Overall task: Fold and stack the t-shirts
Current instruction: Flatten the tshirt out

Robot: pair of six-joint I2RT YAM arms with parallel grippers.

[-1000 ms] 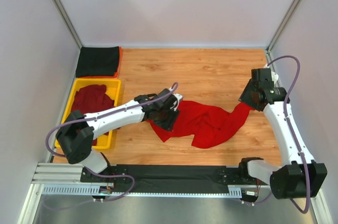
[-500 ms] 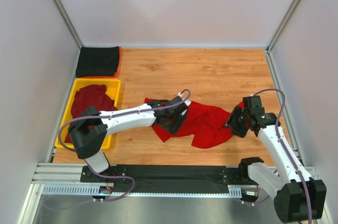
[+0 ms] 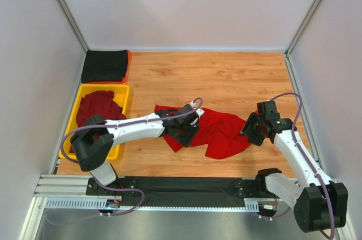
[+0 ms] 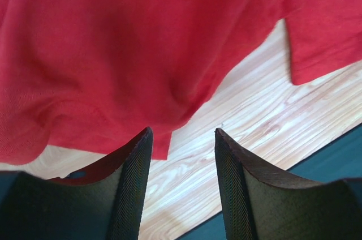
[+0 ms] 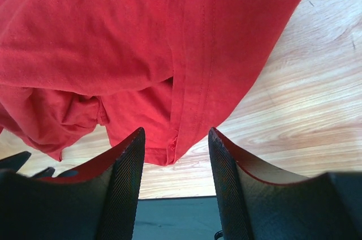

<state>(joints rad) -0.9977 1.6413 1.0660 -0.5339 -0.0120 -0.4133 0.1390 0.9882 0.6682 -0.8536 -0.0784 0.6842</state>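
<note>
Right hand (image 5: 175,135) has lowered toward the red t-shirt (image 3: 218,129)

This is a robotics lab work cell, not a home or shop. Plain pale panel walls (image 3: 186,8) on grey metal corner posts (image 3: 65,11) box in a wood-grain tabletop (image 3: 226,76). At six o'clock, a slotted aluminium rail (image 3: 62,186) and a black base strip (image 3: 186,183) carry a white jointed left robot arm (image 3: 130,128) and its right twin (image 3: 297,155), trailing purple cables (image 3: 70,135). A yellow plastic tray (image 3: 104,86) sits at nine o'clock.
</note>
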